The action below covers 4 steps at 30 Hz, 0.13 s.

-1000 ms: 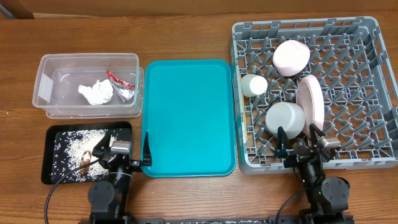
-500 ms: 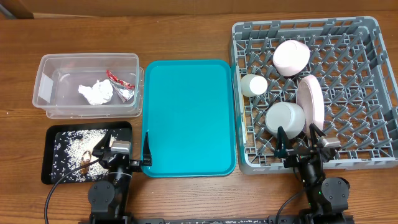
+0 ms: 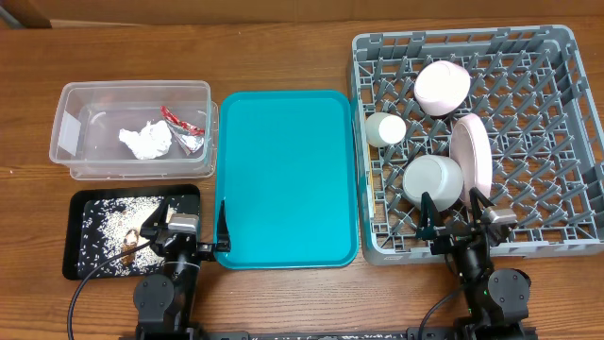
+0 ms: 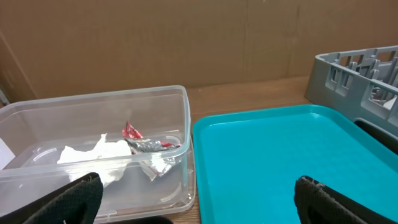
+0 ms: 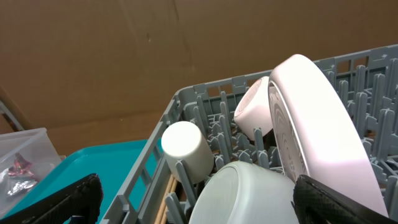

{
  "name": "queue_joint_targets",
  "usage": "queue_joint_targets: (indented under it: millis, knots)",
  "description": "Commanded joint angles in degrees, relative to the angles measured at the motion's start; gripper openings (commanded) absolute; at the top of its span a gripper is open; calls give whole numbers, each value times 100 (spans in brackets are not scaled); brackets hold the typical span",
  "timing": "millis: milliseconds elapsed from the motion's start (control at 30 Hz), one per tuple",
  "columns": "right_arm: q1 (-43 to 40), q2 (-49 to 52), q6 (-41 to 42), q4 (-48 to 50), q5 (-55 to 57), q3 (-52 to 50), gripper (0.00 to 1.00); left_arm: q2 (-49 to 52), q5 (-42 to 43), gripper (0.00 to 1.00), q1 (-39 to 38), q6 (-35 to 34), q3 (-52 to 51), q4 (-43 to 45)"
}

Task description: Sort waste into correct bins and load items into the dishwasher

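Observation:
A crumpled tissue [image 3: 144, 142] and a red-and-silver wrapper [image 3: 185, 127] lie in the clear tub [image 3: 132, 88]. The black tray [image 3: 71, 247] holds brown scraps and pale crumbs [image 3: 121, 229]. In the grey rack [image 3: 462, 38] stand the pink bowl [image 3: 442, 87], pink plate [image 3: 472, 151], white bowl [image 3: 432, 179] and cup [image 3: 385, 129]. My left gripper [image 3: 186, 225] hangs open at the front between black tray and teal tray, holding nothing. The right gripper [image 3: 454, 215] is open over the rack's front edge, just short of the white bowl [image 5: 249, 193].
The bare teal serving tray [image 3: 288, 179] lies between the bins and the rack. In the left wrist view the tub [image 4: 93, 106] is ahead left and the teal tray [image 4: 280, 155] ahead right. A cardboard wall stands behind the table.

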Motion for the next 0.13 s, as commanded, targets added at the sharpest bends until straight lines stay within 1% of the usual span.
queue_joint_targets:
  millis: [0, 100]
  knots:
    - [-22, -46, 7, 33, 52, -61, 100, -63, -35, 100, -24, 131, -39, 7]
    - [-22, -46, 7, 33, 52, -61, 100, -63, -35, 100, -24, 131, -39, 7]
